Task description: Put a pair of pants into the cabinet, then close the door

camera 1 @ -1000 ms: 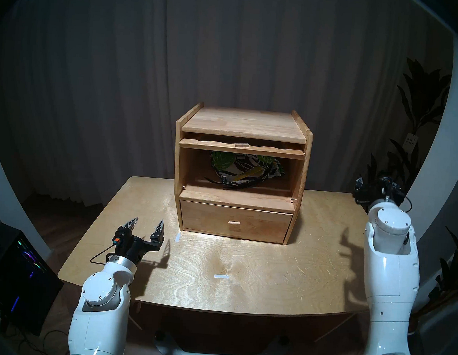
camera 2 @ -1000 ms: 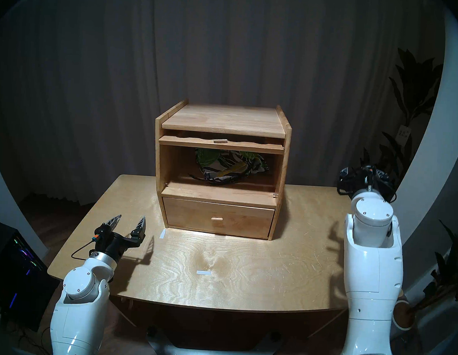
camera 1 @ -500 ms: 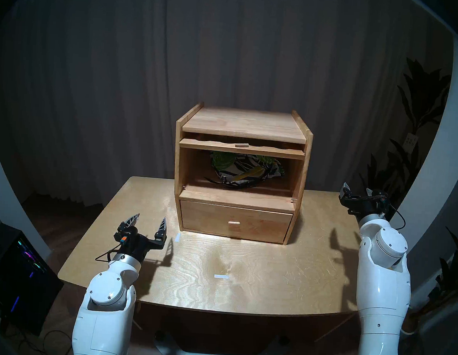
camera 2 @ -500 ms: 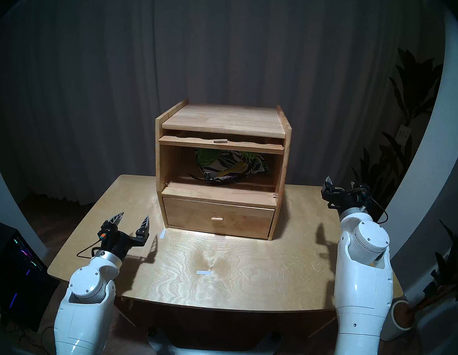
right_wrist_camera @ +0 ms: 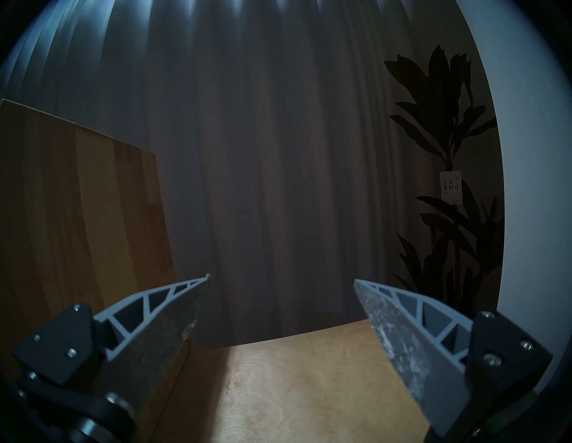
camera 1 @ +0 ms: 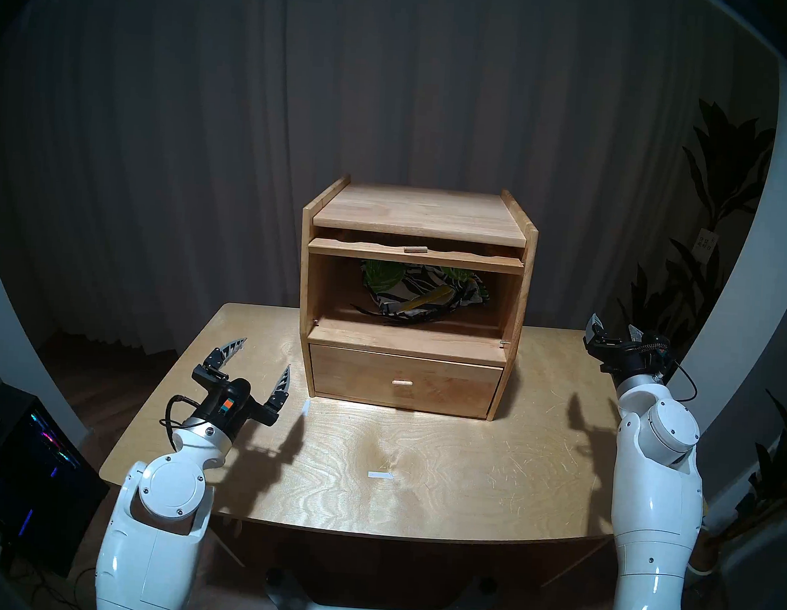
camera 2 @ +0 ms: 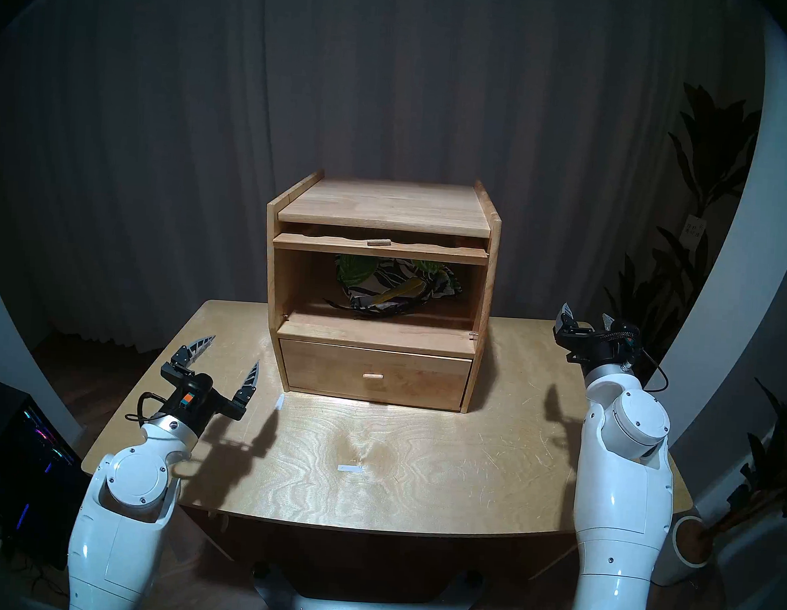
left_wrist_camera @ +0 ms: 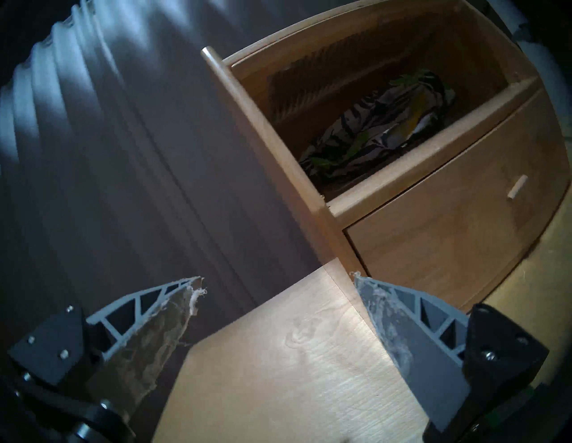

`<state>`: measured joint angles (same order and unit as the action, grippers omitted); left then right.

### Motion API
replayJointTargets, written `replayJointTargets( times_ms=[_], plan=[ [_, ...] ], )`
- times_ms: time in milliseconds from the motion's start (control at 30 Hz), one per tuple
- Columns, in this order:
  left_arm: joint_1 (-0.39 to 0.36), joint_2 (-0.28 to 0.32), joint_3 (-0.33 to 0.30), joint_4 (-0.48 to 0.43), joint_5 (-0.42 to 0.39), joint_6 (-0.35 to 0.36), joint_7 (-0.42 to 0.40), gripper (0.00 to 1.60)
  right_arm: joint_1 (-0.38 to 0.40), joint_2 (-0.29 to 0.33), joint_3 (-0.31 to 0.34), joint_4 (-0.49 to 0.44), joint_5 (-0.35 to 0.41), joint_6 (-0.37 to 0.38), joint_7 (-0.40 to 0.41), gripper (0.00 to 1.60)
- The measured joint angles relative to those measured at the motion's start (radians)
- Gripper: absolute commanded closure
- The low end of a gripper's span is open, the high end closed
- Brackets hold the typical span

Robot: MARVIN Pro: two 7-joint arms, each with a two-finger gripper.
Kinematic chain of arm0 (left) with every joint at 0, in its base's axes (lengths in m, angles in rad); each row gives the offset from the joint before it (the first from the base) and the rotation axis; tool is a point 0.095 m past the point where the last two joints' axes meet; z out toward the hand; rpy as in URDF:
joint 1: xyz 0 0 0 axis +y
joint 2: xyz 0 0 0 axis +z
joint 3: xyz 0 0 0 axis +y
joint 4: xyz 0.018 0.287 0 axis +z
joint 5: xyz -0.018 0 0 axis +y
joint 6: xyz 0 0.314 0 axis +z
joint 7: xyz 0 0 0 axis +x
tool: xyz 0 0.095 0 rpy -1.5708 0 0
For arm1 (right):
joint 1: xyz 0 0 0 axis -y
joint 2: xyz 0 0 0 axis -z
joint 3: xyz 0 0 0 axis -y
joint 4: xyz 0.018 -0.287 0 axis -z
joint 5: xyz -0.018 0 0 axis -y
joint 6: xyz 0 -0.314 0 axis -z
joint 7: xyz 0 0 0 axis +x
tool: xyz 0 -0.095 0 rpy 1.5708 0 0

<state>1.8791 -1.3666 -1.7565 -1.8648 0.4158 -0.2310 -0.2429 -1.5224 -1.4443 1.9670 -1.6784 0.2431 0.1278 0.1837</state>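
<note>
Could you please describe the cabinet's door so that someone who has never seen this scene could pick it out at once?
Start at the light-wood cabinet standing at the back of the table. Just under its top board, above the open compartment holding the leaf-print pants, a thin wooden panel lies flat: that is the door. Unlike the plain drawer below, it has a wavy cut edge and a small peg handle on top.

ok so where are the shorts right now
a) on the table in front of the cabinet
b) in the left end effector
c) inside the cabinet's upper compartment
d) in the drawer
c: the shorts lie inside the open upper compartment of the cabinet, with the door still raised under the top.
</note>
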Motion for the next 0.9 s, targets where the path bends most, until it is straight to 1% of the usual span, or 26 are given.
replayJointTargets(
  times_ms=[67,100,200,300,400,433,600,733,833,900],
  plan=[
    [0.006,0.030,-0.013,-0.033,0.061,-0.006,-0.013,0.00,0.000,-0.002,0.003,0.004,0.006,-0.006,0.007,0.00],
    [0.008,0.035,-0.015,-0.039,0.071,-0.007,-0.016,0.00,0.000,-0.002,0.003,0.005,0.006,-0.007,0.008,0.00],
    [0.017,0.070,-0.029,-0.078,0.141,-0.015,-0.036,0.00,0.001,-0.003,0.007,0.011,0.013,-0.015,0.016,0.00],
    [0.028,0.122,-0.044,-0.135,0.247,-0.030,-0.068,0.00,0.002,-0.006,0.012,0.018,0.023,-0.027,0.029,0.00],
    [0.031,0.158,-0.050,-0.176,0.320,-0.043,-0.091,0.00,0.003,-0.007,0.015,0.023,0.031,-0.039,0.040,0.00],
    [0.031,0.162,-0.051,-0.181,0.328,-0.045,-0.093,0.00,0.004,-0.007,0.016,0.023,0.031,-0.041,0.041,0.00],
    [0.030,0.221,-0.050,-0.254,0.452,-0.069,-0.134,0.00,0.006,-0.009,0.023,0.034,0.049,-0.075,0.067,0.00],
    [0.032,0.247,-0.039,-0.305,0.502,-0.078,-0.167,0.00,0.007,-0.010,0.029,0.045,0.062,-0.109,0.090,0.00],
    [0.041,0.251,-0.014,-0.346,0.499,-0.079,-0.206,0.00,0.008,-0.011,0.033,0.055,0.073,-0.139,0.109,0.00],
    [0.050,0.246,0.001,-0.369,0.476,-0.078,-0.226,0.00,0.009,-0.011,0.035,0.060,0.078,-0.150,0.117,0.00]
  ],
)
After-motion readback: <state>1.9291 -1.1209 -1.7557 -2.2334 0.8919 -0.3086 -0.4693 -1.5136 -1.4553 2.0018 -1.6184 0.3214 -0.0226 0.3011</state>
